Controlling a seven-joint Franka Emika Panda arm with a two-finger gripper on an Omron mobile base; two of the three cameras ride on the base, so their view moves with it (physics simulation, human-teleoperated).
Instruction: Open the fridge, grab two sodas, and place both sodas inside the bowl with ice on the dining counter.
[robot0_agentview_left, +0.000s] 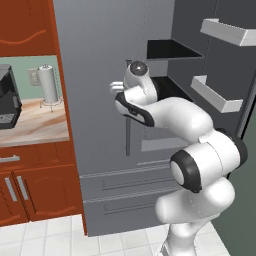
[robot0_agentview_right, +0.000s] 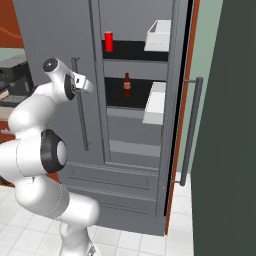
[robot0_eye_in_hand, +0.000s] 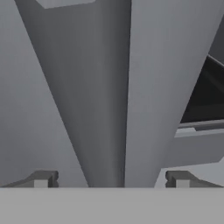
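Fridge half open, gripper spread at the left door's handle

A red-brown wood cabinet (robot0_agentview_left: 35, 190) is seen at the left, then the smooth grey fridge (robot0_agentview_right: 55, 30), whose left door is shut and right door is swung out with white bins (robot0_agentview_right: 156, 102). On the dark upper shelf a small red cylindrical soda (robot0_agentview_right: 108, 41) is stood upright (a brown bottle (robot0_agentview_right: 127, 85) is on the shelf below). The gripper (robot0_eye_in_hand: 109, 179) is held wide apart, nothing grasped, with the long bar handle (robot0_eye_in_hand: 105, 109) lying between its fingertips (robot0_eye_in_hand: 41, 179).
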